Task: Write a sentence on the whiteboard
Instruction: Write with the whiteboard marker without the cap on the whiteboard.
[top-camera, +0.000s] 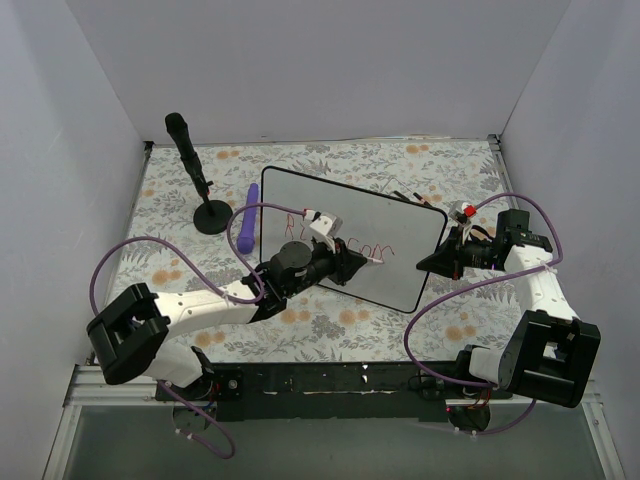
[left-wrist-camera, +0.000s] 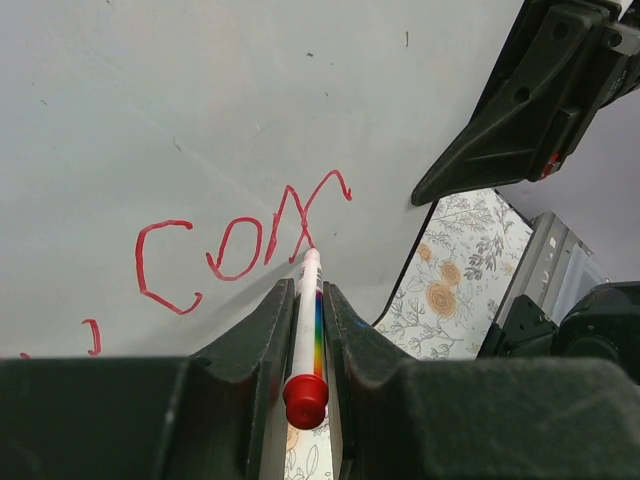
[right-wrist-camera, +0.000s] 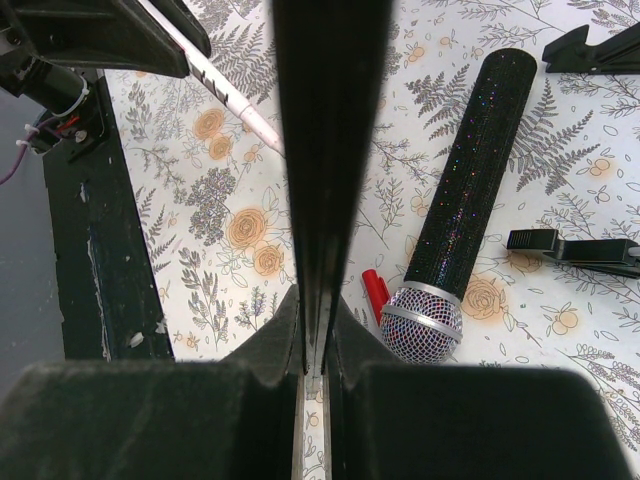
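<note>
The whiteboard is seen at the middle of the flowered table, its right edge pinched by the right gripper. The sentence, written in red on the whiteboard, is touched at its last letter by a marker clamped in the left gripper. A purple item is laid just left of the whiteboard.

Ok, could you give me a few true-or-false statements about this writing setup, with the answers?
1. The left gripper holds a white marker with a red end cap. True.
2. The handwritten letters on the glossy white whiteboard are blue. False: they are red.
3. The right gripper clamps the whiteboard's edge. True.
4. The glittery black microphone stands upright. False: it lies flat on the floral tablecloth.
</note>
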